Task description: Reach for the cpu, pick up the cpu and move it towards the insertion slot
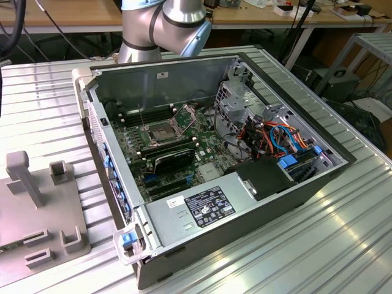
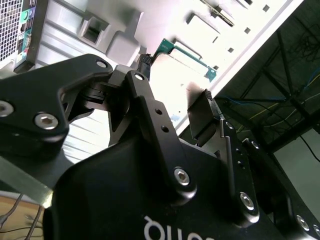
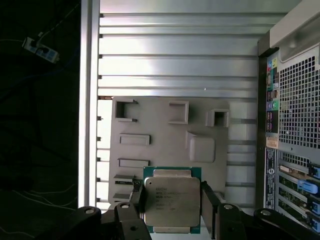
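A: In the first wrist view, where does the cpu [image 3: 172, 200] lie, and how does your tool [image 3: 171, 207] stand to it?

B: The chip is held between my fingers, silver face up, well above the grey fixture plate [image 3: 160, 125] and its moulded holder blocks. My two fingers [image 3: 208, 200] bracket it, one on each side. I judge them pressed against its edges. They are clenched on it, not released around it, so I claim a grasp.

A: And in the second wrist view?

B: My tool [image 2: 175, 107] is seen from behind its black linkage. Past the fingertips, a green board edge of the cpu [image 2: 187, 52] shows against the pale plate.

A: Where is the target?

B: In the exterior view, the insertion slot [image 1: 157, 131] sits on the motherboard inside the open computer case [image 1: 184, 211]: a silvery frame around a dark centre. The fixture plate [image 1: 43, 214] lies on the ribbed tabletop [image 1: 306, 245] towards the exterior view's left, well apart from the socket. The chip, though lifted, is therefore not yet at the socket.

A: How is this step done well?

B: By my judgement: centre the chip between both fingers, meet opposite edges squarely, and keep the chip level. Contact should fall on the green border or the lid's sides, never underneath. A skewed grip would likely tilt the chip and spoil later alignment with the socket.
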You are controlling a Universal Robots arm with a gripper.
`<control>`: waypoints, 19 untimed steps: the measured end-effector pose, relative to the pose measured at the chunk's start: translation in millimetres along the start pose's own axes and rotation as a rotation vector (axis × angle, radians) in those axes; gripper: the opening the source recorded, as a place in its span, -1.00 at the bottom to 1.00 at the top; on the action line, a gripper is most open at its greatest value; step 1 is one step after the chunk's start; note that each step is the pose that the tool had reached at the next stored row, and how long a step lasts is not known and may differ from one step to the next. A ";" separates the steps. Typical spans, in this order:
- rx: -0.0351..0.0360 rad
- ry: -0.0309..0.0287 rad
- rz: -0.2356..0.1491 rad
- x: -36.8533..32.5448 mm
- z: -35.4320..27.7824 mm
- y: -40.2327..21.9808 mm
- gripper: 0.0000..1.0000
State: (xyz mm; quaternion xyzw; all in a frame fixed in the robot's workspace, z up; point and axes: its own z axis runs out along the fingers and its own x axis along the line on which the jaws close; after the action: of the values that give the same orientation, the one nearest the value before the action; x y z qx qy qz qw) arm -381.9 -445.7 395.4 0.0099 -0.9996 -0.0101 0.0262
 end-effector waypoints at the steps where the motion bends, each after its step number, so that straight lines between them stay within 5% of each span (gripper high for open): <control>1: 0.0000 0.0000 0.000 -0.9 0.0 0.0 0.09; 19: 0.0001 0.0000 0.000 -10.2 -0.6 -0.2 0.09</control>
State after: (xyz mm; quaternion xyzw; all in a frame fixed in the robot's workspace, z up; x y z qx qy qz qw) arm -371.7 -445.7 395.4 0.0099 -0.9996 -0.0101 0.0262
